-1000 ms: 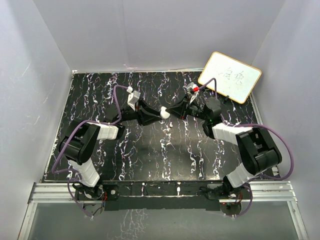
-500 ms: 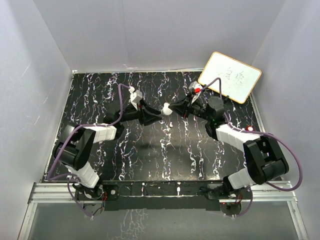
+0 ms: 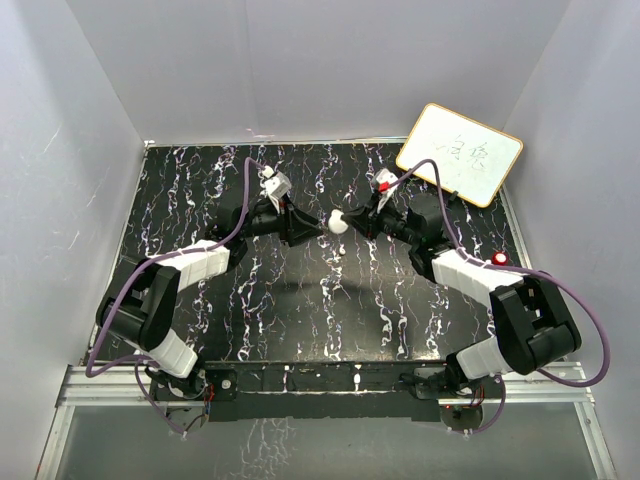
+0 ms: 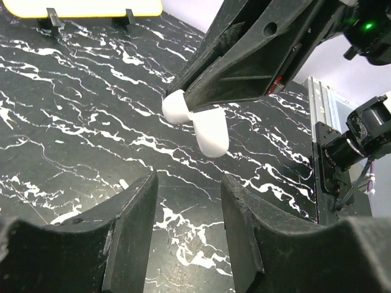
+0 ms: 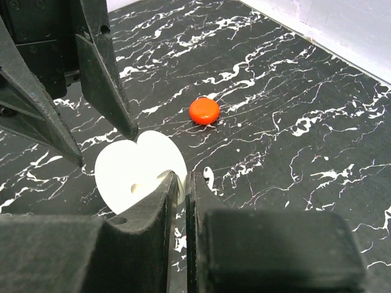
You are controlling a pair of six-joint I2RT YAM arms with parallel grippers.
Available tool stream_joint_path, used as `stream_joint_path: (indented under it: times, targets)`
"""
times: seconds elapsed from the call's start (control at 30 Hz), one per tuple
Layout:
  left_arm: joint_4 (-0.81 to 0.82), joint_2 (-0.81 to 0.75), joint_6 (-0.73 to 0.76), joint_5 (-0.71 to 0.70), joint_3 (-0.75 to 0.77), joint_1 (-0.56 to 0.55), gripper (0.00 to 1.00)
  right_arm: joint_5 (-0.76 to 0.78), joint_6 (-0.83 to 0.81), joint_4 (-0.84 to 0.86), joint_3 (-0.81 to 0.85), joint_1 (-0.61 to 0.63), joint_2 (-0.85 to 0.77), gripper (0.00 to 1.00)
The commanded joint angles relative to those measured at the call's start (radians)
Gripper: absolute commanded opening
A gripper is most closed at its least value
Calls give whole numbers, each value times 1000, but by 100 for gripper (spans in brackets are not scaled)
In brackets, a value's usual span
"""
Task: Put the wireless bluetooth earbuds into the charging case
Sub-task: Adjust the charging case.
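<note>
1. The right gripper (image 5: pixel 183 180) is clenched on the edge of the white charging case (image 5: pixel 131 168). It seems to hold the case up off the counter (image 5: pixel 293 91), likely so the other arm can reach it.
2. The case looks open, like a shell, so things can go inside.
3. The left gripper (image 4: pixel 186 183) is released, with nothing between its fingers. It points at the case, which sits just past its tips and does not touch them.
4. I cannot find the earbuds anywhere.
5. A red puck (image 5: pixel 204 110) lies on the counter beyond the right gripper. It is too big to be an earbud.
</note>
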Motion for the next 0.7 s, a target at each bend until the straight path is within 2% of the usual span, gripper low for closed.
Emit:
stream_joint_path:
  times: [0.0,0.33,0.67]
  targets:
    - [-80,-37,34,-13,30,-2,45,60,-68,-10,34,25,-37,3]
    - [-124,-7,26,3,53,-10,46,149,-147,-75,53,90,-41,3]
    - [-150,31,28,37,74,-27,47,170,-175,-93,63,115,-34,2]
